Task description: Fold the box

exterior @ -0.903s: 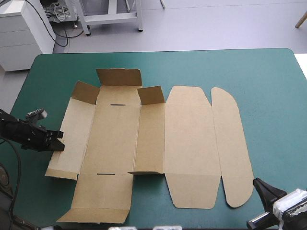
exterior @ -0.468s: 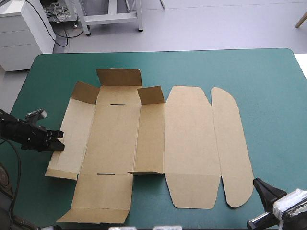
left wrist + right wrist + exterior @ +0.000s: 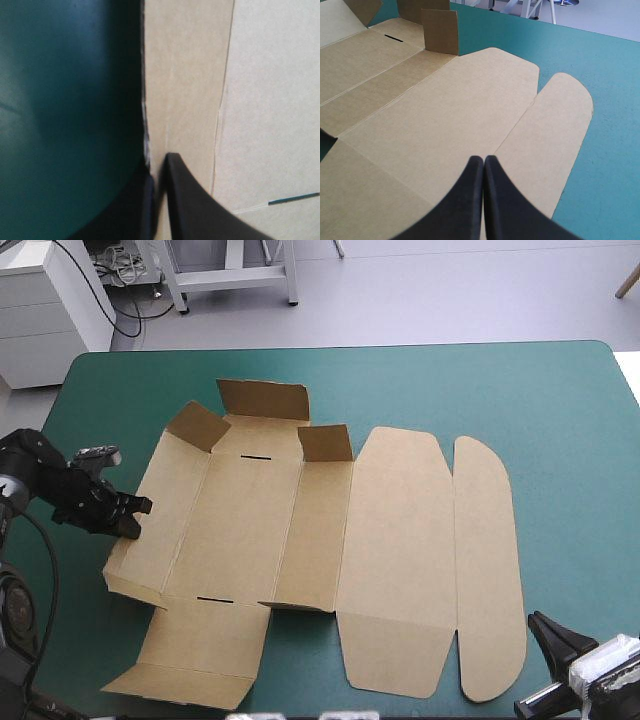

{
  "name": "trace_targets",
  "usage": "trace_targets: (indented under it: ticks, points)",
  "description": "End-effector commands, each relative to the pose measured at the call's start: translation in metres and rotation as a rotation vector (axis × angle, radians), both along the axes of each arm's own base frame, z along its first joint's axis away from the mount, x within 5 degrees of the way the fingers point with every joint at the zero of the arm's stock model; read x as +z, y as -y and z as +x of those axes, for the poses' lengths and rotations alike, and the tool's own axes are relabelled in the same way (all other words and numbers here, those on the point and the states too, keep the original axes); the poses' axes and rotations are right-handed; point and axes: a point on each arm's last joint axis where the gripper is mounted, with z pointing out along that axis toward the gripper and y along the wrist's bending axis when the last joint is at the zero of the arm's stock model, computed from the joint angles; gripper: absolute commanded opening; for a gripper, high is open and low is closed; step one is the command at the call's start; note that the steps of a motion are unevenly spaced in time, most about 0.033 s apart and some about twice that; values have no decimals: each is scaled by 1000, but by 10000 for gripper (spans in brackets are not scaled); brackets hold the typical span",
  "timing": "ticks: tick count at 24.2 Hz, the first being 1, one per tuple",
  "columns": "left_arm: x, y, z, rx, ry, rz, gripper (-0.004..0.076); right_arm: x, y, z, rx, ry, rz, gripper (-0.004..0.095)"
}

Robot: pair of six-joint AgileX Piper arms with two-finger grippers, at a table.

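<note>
box (image 3: pixel 300 530) lies long axis left-to-right, rounded flap (image 3: pixel 490 570) rightward; left gripper (image 3: pixel 159 162) pinches its left wall; right gripper (image 3: pixel 483 159) pressed together.

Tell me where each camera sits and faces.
High view: above and behind the robot, looking forward and down on table and box; left pincer at the box's left wall, right pincer at the near right corner.
Left wrist view: above that wrist, looking along its fingers, shut on the wall's edge.
Right wrist view: above that wrist, looking over its shut fingers across the lid.
All share the box.
</note>
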Motion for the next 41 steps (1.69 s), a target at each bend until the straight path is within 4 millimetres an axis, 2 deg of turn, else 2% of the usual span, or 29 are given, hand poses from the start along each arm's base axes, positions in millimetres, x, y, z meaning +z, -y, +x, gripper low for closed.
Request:
trace_targets:
  ticks: [1, 6, 10, 21, 23, 25, 26, 28, 30, 34, 39, 41]
  points:
    - [29, 18, 5, -66, 44, 105, -8, 12, 0, 1, -11, 73, 25, -20]
    - [42, 44, 13, -175, 81, 227, -8, 12, 0, 2, -11, 76, 27, -20]
    - [47, 61, 16, -234, 116, 250, -8, 12, 0, 2, -11, 76, 27, -20]
    - [46, 67, 16, -234, 109, 207, 3, 12, 0, 2, -11, 76, 27, -20]
    - [46, 67, 16, -230, 110, 197, 83, 12, 0, 2, -11, 76, 27, -20]
    - [47, 68, 16, -217, 109, 185, 239, 12, 0, 2, -11, 76, 27, -20]
    - [47, 71, 16, -214, 113, 151, 363, 12, 0, 2, -11, 76, 27, -20]
    - [48, 75, 17, -200, 124, 104, 433, 12, 0, 2, -11, 76, 27, -20]
    - [48, 72, 17, -207, 120, 135, 428, 12, 0, 2, -11, 76, 27, -20]
    - [68, 62, 24, -223, 187, 261, 428, 12, 0, 2, -11, 76, 27, -20]
    - [116, 64, 34, -193, 355, 262, 421, 12, 0, 2, -11, 76, 27, -20]
    - [126, 64, 35, -187, 388, 265, 421, 12, 0, 2, -11, 76, 27, -20]
